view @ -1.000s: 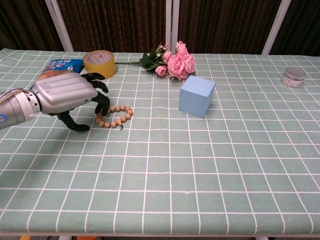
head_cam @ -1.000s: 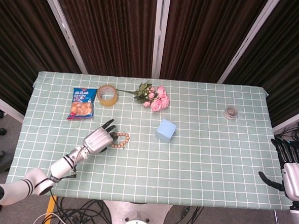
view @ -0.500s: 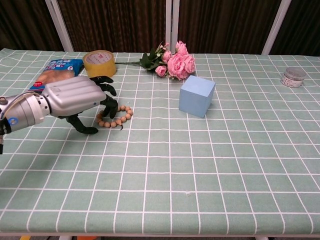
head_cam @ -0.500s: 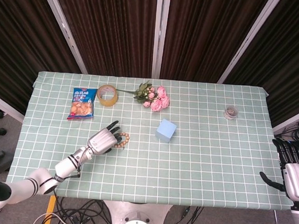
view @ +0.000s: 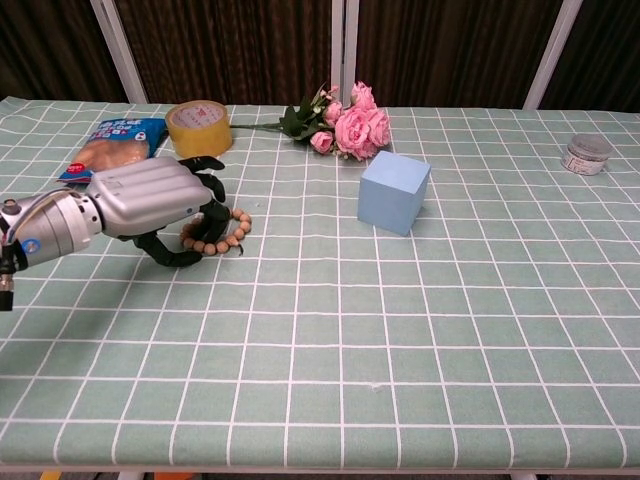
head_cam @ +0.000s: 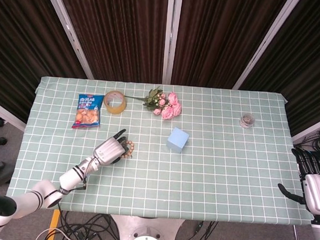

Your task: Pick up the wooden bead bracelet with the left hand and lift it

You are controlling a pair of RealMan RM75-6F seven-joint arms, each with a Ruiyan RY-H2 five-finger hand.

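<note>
My left hand (view: 150, 203) sits low on the bench (view: 420, 330), fingers curled down around the near-left side of the wooden bead bracelet (view: 214, 236). The bracelet lies on the checked cloth toward the left of the bench, in front of the roll of yellow tape (view: 198, 126) and the snack bag (view: 112, 139), and well left of the blue cube (view: 394, 191).

By my reading, the reach is done and the grasp is only beginning. My dark fingertips (view: 212, 209) touch or overlap the beads, with the thumb hooked under on the near side, but the bracelet looks flat on the cloth. Closing firmly on it and lifting are both left to do.

Whether I truly hold the beads, I cannot tell. In the chest view my palm covers the left part of the loop; in the head view my hand (head_cam: 110, 149) hides most of the bracelet (head_cam: 129, 149), leaving only a few beads showing at its right edge.

My right hand (head_cam: 314, 189) hangs off the bench's far right edge in the head view, fingers apart and holding nothing. The chest view does not show it.
</note>
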